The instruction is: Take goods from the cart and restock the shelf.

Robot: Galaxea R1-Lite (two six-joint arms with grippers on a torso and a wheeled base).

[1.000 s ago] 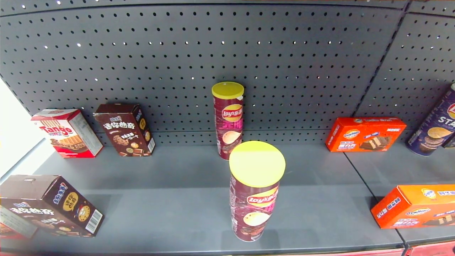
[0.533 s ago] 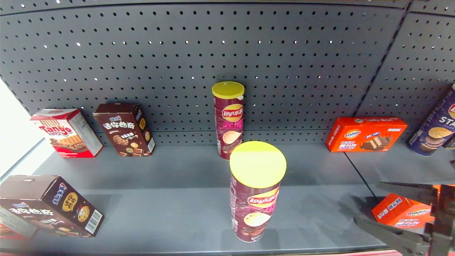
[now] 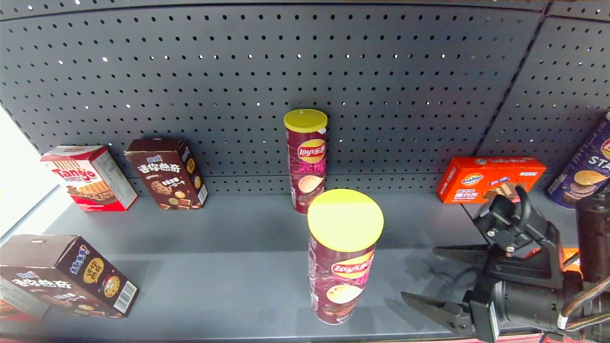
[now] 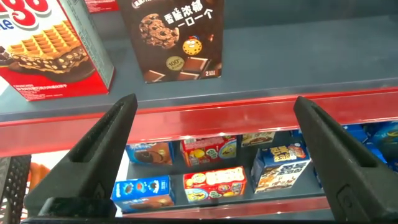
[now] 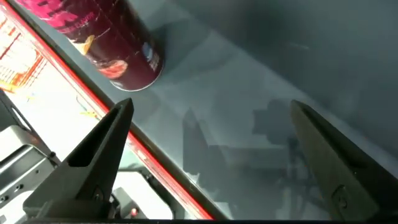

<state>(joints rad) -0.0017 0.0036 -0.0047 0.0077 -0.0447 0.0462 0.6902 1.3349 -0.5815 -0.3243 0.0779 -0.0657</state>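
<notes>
- The right gripper [image 3: 424, 278] hangs over the front edge of the shelf [image 3: 214, 257] with its fingers spread wide and nothing between them; the tips point toward the robot's left.
- In the right wrist view the right gripper [image 5: 211, 155] is equally wide, and the grey shelf [image 5: 280, 74] lies under it.
- The front chip can [image 3: 344, 257] stands upright near the shelf's front edge, just beside those fingertips on the left but apart from them; the right wrist view catches its lower end [image 5: 106, 43].
- The rear chip can [image 3: 306, 159] stands upright behind it, against the pegboard back [image 3: 238, 71].
- An orange box [image 3: 490, 179] lies at the back right, beyond the arm, and a blue can [image 3: 584, 171] leans further right.
- At the back left stand a red wafer box [image 3: 88, 177] and a brown cookie box [image 3: 167, 172]; a dark cookie box and another red wafer box stand at the front left.
- The left gripper [image 4: 211, 137] is also opened wide and empty, facing the red front strip [image 4: 211, 118] of a shelf.
- A waffle-print box [image 4: 50, 46] and a cookie-print box [image 4: 177, 37] stand on that shelf beyond the strip, and small boxes [image 4: 214, 183] sit on a lower level.
</notes>
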